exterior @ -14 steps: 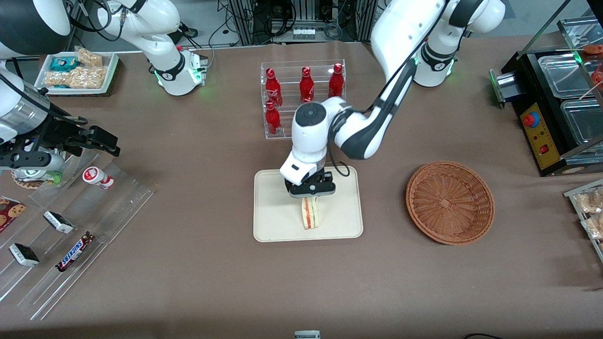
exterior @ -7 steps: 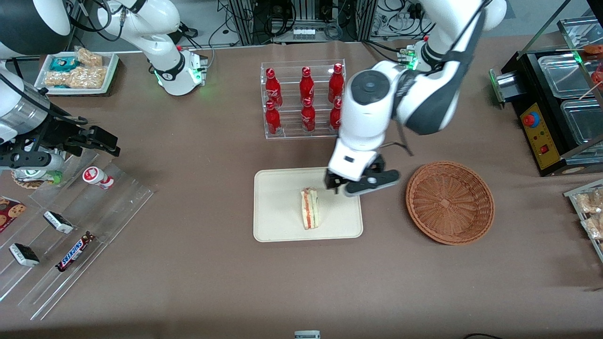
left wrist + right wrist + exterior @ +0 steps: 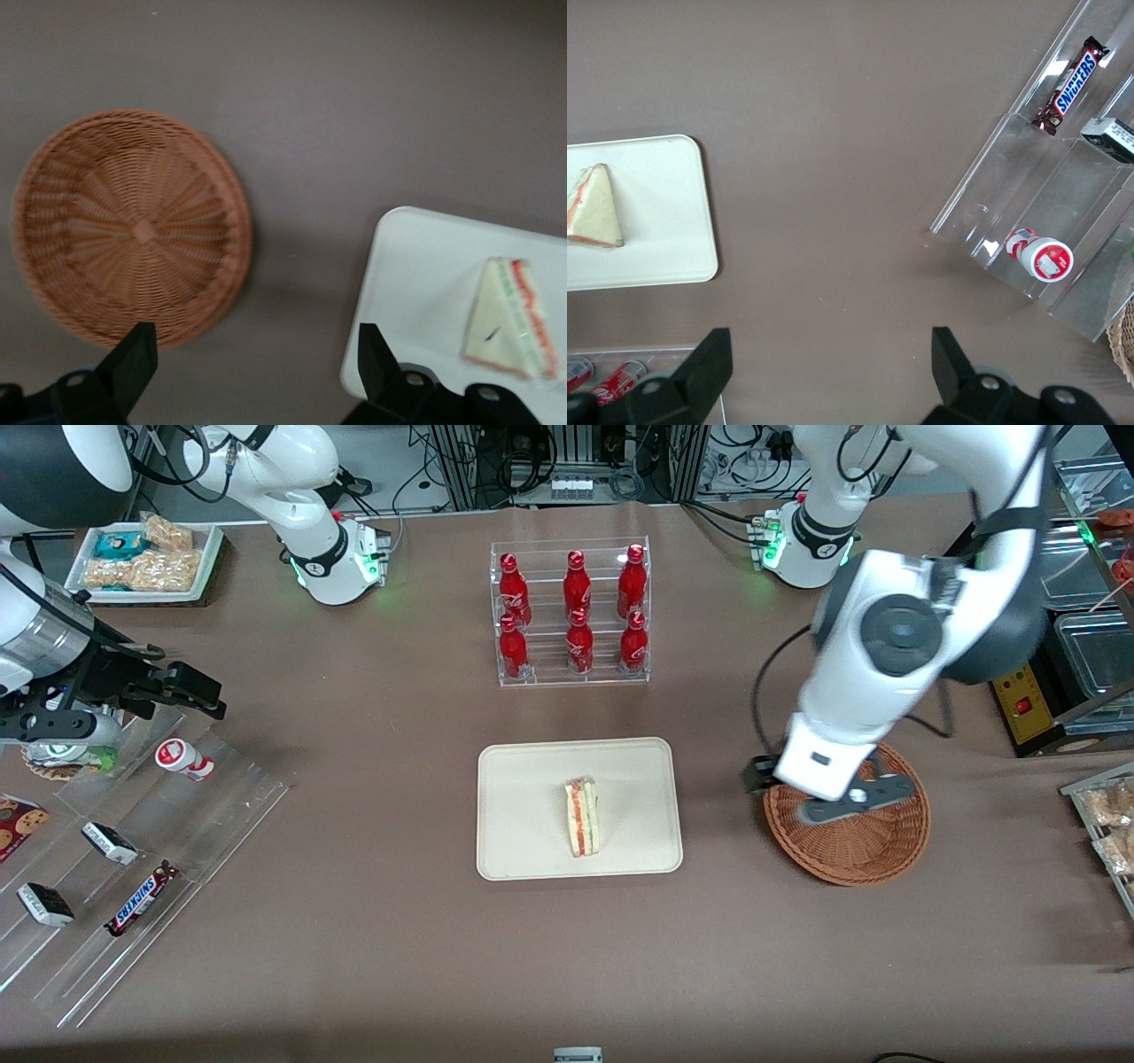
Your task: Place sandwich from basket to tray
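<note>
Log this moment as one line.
sandwich wedge: lying on cream tray | round wicker basket: empty | left gripper: open, above basket, holding nothing

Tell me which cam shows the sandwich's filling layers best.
Front view: the sandwich stands on the tray with its red and green edge facing the camera. Both wrist views show mostly a pale bread face. The open gripper hangs over the basket.
</note>
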